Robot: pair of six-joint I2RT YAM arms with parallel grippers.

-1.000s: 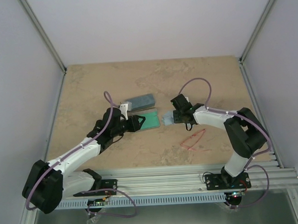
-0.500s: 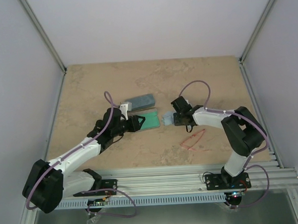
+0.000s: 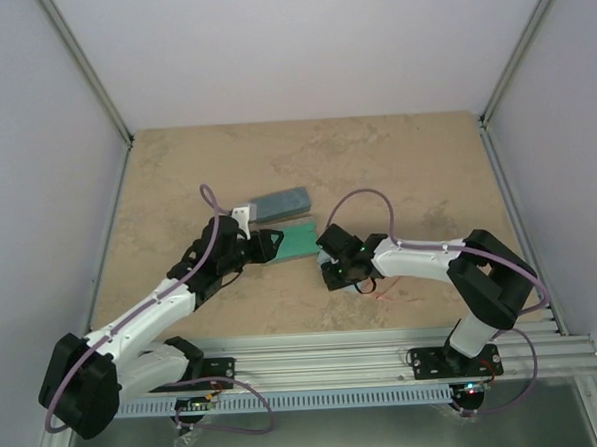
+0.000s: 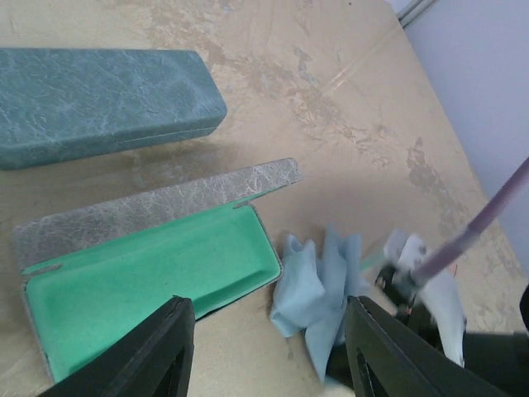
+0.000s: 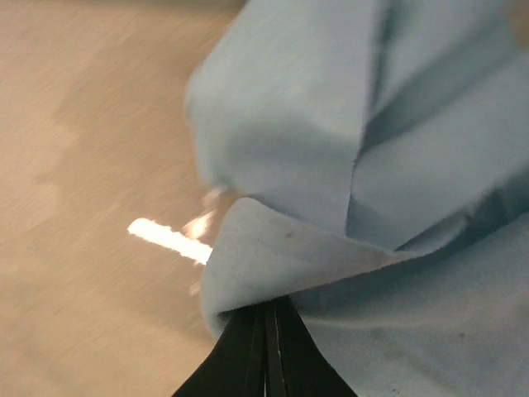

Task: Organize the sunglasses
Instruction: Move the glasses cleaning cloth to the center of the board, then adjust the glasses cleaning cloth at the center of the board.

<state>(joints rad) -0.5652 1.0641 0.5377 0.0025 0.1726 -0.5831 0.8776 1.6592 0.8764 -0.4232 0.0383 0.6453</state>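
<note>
My right gripper (image 5: 269,327) is shut on a fold of the light blue cloth (image 5: 372,149), which fills the right wrist view. From above, that gripper (image 3: 333,270) sits just near-right of the open case (image 3: 297,240). The case has a green lining (image 4: 149,281) and nothing lies in it. My left gripper (image 4: 269,356) is open, its fingers (image 4: 157,347) straddling the case's near corner and the cloth (image 4: 322,285). Of the sunglasses, only a sliver of the thin red frame (image 3: 386,295) shows under my right forearm. The black-lens pair is out of view.
A closed blue-grey case (image 3: 280,201) lies just behind the open one; it is also at the upper left of the left wrist view (image 4: 99,99). White walls enclose the table on three sides. A metal rail (image 3: 316,358) runs along the near edge.
My right gripper closed on the cloth and pulled it toward the near left, beside the open case's corner. The right forearm now covers most of the red frame. The left gripper shifted slightly.
</note>
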